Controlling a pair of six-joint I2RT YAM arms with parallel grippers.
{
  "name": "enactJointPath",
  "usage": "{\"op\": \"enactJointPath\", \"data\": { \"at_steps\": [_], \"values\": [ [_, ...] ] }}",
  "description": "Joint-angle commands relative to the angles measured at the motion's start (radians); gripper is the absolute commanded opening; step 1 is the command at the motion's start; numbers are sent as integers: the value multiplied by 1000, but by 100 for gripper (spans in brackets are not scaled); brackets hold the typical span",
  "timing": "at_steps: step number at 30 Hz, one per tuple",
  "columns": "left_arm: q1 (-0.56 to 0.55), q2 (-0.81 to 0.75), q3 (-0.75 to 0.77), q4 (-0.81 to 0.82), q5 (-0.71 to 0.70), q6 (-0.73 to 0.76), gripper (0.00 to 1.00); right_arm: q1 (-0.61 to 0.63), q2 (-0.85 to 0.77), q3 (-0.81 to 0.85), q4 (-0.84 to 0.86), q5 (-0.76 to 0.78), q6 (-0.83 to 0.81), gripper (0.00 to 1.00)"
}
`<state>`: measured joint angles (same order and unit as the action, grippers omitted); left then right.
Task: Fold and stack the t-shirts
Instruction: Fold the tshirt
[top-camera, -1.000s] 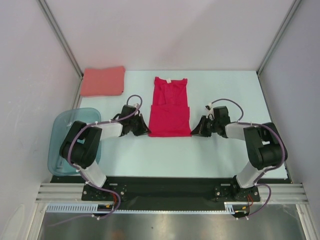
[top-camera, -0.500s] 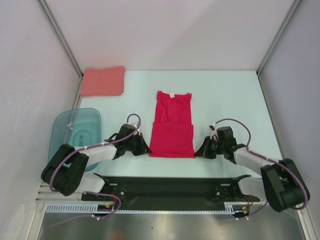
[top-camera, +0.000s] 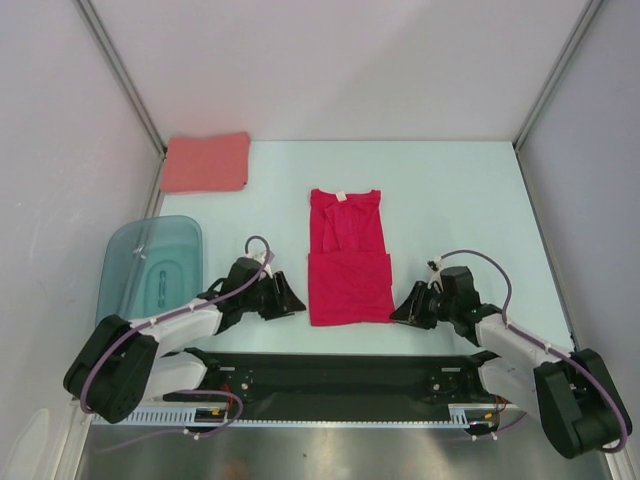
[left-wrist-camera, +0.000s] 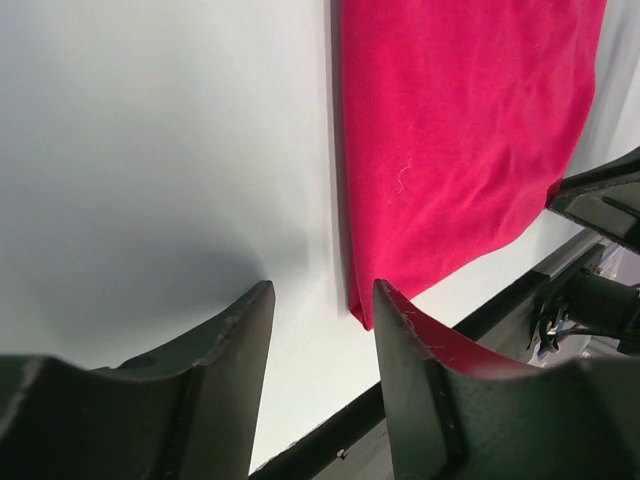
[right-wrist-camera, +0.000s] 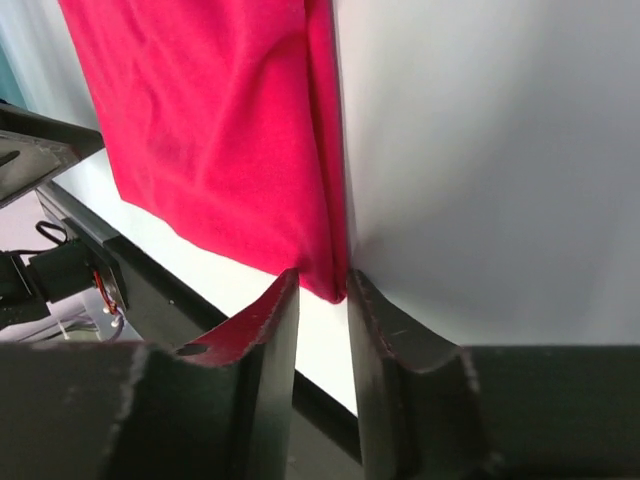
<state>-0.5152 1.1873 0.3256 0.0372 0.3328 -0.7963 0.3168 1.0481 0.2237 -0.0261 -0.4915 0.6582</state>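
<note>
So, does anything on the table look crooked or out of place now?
Only the red shirt: its near half lies wider than the far half, so the side edges do not line up. The pink shirt in the far left corner looks neatly folded. Nothing looks damaged.

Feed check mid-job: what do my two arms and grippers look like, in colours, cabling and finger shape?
The left arm and right arm both have white links with bulky black joint housings. A thin purple cable loops along each to an all-black left gripper and right gripper. The fingers are matte black tapered wedges, with no markings visible.
</note>
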Motion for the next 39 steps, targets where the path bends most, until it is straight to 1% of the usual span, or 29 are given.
{"op": "enactJointPath", "data": {
  "at_steps": [1,3,5,6,9,13,17,25,28,29,30,35,39],
  "values": [
    [-31,-5,-54,-59,-25,-20,52,7,-63,-40,-52,48,32,32],
    [-55,-2,-62,-43,-35,-37,53,8,-98,-43,-67,60,43,37],
    [-97,11,-62,-40,-50,-61,54,10,-109,-41,-93,77,55,40],
    [-108,20,-62,-42,-55,-67,54,11,-111,-41,-95,82,57,40],
    [-141,64,-68,24,-66,-107,54,25,-99,-43,-94,82,61,41],
    [-183,123,-59,46,-89,-144,54,39,-79,-53,-69,91,64,41],
    [-218,190,-43,55,-101,-161,50,53,-68,-63,-54,97,70,41],
    [-232,210,-57,55,-110,-176,38,68,-49,-66,-38,114,75,38],
    [-233,224,-54,46,-110,-169,24,70,-63,-63,-60,132,77,22],
    [-232,228,-43,17,-121,-162,10,70,-68,-61,-72,137,77,5],
    [-232,236,-37,-2,-124,-147,1,70,-83,-58,-83,140,77,0],
    [-232,252,-37,-30,-112,-110,0,90,-152,-55,-173,165,106,0],
    [-238,192,-72,-30,-92,-109,0,128,-229,-50,-267,194,136,0]
  ]
}}
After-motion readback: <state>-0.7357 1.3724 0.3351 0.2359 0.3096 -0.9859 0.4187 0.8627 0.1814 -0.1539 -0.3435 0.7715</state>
